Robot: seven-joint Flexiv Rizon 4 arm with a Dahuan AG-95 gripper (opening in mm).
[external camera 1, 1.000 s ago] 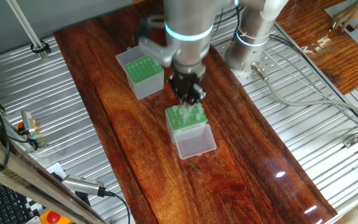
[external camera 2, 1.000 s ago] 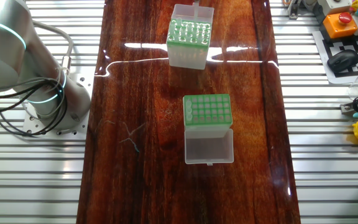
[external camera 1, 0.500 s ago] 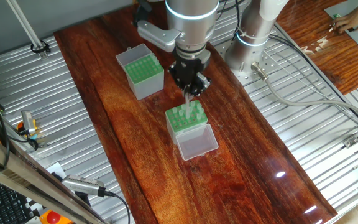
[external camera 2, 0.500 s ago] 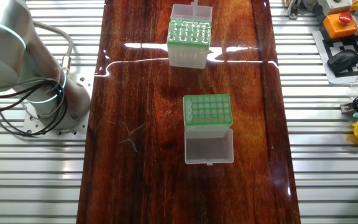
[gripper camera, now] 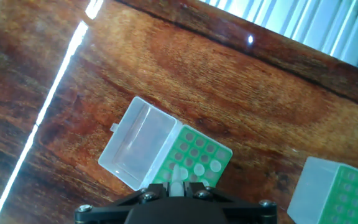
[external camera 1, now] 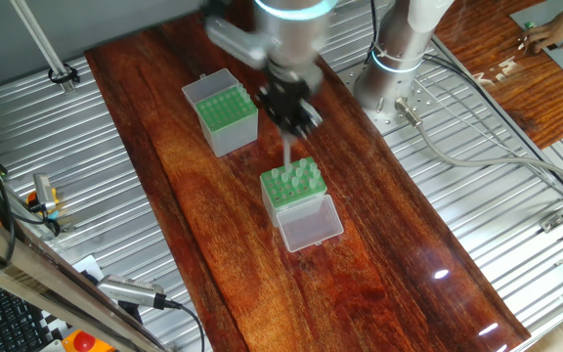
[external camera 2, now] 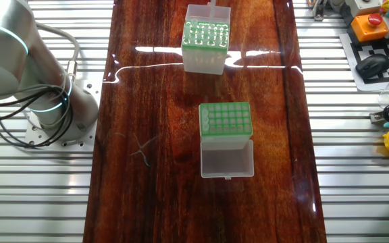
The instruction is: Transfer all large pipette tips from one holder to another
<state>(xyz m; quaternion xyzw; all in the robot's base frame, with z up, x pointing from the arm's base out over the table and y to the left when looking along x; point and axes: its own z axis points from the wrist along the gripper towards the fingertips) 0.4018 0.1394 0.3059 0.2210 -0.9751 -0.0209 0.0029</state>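
Observation:
My gripper hangs above the table between the two boxes, shut on a large pipette tip that points down, clear of the rack below. In the hand view the tip sits clamped between the jaws of the gripper. Under it stands the whitish holder, with several tips in its green rack and its clear lid folded open. The grey-sided holder stands to the back left, lid open. The other fixed view shows both holders and no gripper.
The dark wooden tabletop is flanked by ribbed metal surfaces. The arm's base stands at the back right on a metal plate, with cables running off to the right. Tools and a controller lie at the left edge.
The gripper has risen from the whitish holder's rack with a tip in it, then shifted slightly toward the back left. Both holders stay put.

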